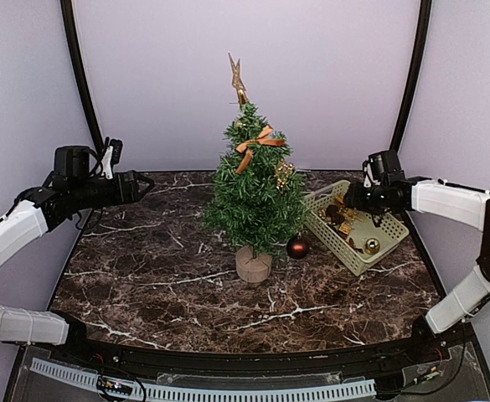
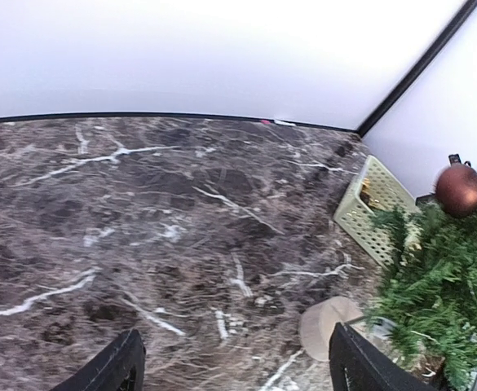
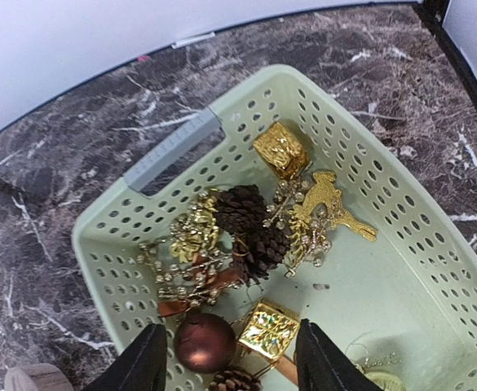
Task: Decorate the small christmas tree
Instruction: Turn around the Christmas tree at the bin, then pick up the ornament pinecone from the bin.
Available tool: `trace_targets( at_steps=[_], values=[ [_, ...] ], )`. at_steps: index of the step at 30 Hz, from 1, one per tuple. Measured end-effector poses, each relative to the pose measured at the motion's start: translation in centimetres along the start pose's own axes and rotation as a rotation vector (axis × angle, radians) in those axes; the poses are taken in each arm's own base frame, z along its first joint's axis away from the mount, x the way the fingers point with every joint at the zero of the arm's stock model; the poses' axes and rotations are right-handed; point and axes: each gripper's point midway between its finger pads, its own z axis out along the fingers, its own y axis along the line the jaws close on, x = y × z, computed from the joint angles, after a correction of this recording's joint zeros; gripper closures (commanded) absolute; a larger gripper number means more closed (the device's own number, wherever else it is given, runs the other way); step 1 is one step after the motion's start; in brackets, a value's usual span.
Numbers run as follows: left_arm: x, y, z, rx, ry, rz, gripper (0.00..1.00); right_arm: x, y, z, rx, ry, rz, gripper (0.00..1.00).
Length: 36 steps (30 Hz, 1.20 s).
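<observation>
Dark-brown marble-patterned surface (image 1: 144, 268) carries every item noted below.

Task item: small christmas tree (image 1: 253, 197), dark green with bristly branches, stands upright near the middle of the surface on a round pale wooden stump base (image 1: 253, 265).

Fitted on the tree:
- gold star topper (image 1: 238, 79) at the tip
- orange ribbon bow (image 1: 257, 144) just below it
- gold bead cluster (image 1: 284, 173) on the right flank

Glossy red-brown ball ornament (image 1: 297, 247) hangs from a low branch on the tree's right side.

Pale-green perforated plastic basket (image 1: 384, 251) sits to the right of the tree at an angle, its near corner close to the branches. Contents seen from the right wrist view:
- dark pine cones (image 3: 250, 228)
- gold reindeer figure (image 3: 329, 208)
- gold gift-box ornament (image 3: 280, 148) near the grey handle
- second gold gift box (image 3: 268, 330)
- brown basket ball (image 3: 204, 342)

Left claw (image 2: 236, 342): spread wide, nothing between its fingers. It is held above the surface well to the left of the tree and pointed toward it.

Right claw (image 3: 230, 338): fingers apart, hovering over the basket. The brown basket ball and second gold gift box show in the gap below. Neither finger is seen gripping anything.
</observation>
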Motion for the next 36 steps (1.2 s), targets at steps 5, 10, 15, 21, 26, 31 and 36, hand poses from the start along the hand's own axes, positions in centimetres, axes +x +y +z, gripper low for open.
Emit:
trace_targets(
  at_steps=[5, 10, 15, 21, 26, 31, 36],
  values=[
    [-0.8, 3.1, -0.8, -0.055, 0.006, 0.039, 0.20, 0.7, -1.2, 4.7, 0.036, 0.093, -0.034, 0.56],
    [-0.8, 4.5, -0.8, -0.079, 0.014, 0.084, 0.20, 1.0, -0.6, 7.0, 0.008, 0.142, -0.128, 0.59],
    [0.1, 5.5, -0.1, -0.071, 0.030, 0.080, 0.20, -0.3, 0.1, 8.3, -0.007, 0.149, -0.232, 0.62],
    [1.4, 6.3, 0.7, -0.053, 0.067, 0.052, 0.19, -0.2, 0.1, 9.2, -0.005, 0.190, -0.332, 0.65],
    [1.1, 6.3, 0.7, -0.039, 0.056, 0.048, 0.20, 0.8, 0.0, 9.0, -0.005, 0.231, -0.393, 0.66],
    [0.9, 6.2, 0.7, -0.027, 0.049, 0.044, 0.20, 1.2, 0.0, 9.1, 0.002, 0.243, -0.426, 0.70],
    [0.8, 6.2, 0.7, -0.019, 0.047, 0.043, 0.20, 2.0, 0.0, 9.6, 0.003, 0.263, -0.450, 0.73]
  ],
)
